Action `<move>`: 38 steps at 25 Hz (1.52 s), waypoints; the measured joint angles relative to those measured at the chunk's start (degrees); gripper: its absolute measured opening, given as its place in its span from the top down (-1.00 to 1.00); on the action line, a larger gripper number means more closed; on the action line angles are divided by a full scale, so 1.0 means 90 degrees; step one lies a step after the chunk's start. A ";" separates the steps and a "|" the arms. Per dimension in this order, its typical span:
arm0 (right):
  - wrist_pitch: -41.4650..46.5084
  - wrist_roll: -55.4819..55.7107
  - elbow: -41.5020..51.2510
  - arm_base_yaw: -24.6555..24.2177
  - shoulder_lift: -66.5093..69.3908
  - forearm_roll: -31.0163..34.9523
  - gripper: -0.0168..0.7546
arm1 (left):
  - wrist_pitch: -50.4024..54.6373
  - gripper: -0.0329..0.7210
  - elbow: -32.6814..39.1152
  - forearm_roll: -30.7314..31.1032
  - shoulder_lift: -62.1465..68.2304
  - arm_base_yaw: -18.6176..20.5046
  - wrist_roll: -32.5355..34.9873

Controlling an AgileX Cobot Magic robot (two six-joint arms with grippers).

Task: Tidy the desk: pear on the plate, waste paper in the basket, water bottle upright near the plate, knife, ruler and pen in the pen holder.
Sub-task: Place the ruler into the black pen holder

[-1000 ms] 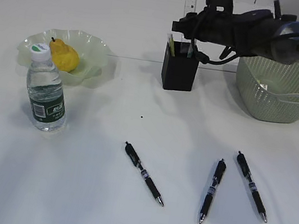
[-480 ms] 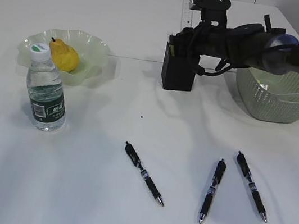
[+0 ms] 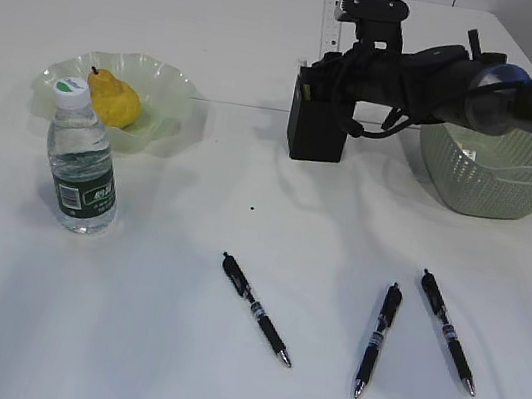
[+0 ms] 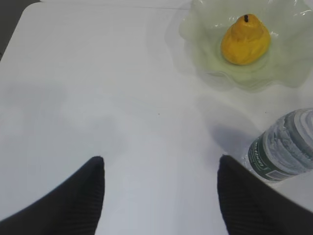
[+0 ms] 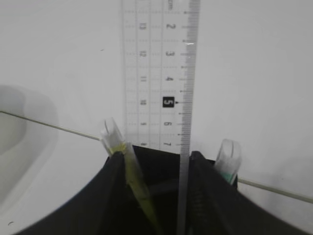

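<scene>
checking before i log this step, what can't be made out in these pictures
- Exterior view: the arm hides the right pincer and the pen holder mouth.
- Right wrist view: the ruler is cut off at the top edge.
- Exterior view: the basket contents are too small to identify.

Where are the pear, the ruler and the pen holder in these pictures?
pear [image 4: 244, 40]: left wrist view, middle of its yellow body.
ruler [image 5: 159, 73]: right wrist view, clear blade above the holder.
pen holder [image 3: 315, 131]: exterior view, its black front wall.
</scene>
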 joint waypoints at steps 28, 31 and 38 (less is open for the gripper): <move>0.0254 0.0000 0.0000 0.0000 0.0000 0.0000 0.14 | 0.0000 -0.44 0.0000 0.0000 0.0000 0.0000 0.0000; 0.0254 -0.0013 0.0000 0.0000 0.0000 0.0000 0.14 | 0.0000 -0.44 0.0000 0.0000 0.0000 0.0000 0.0000; 0.0254 -0.0048 0.0000 0.0000 0.0000 0.0000 0.14 | 0.0000 -0.44 0.0000 0.0000 0.0000 0.0000 0.0000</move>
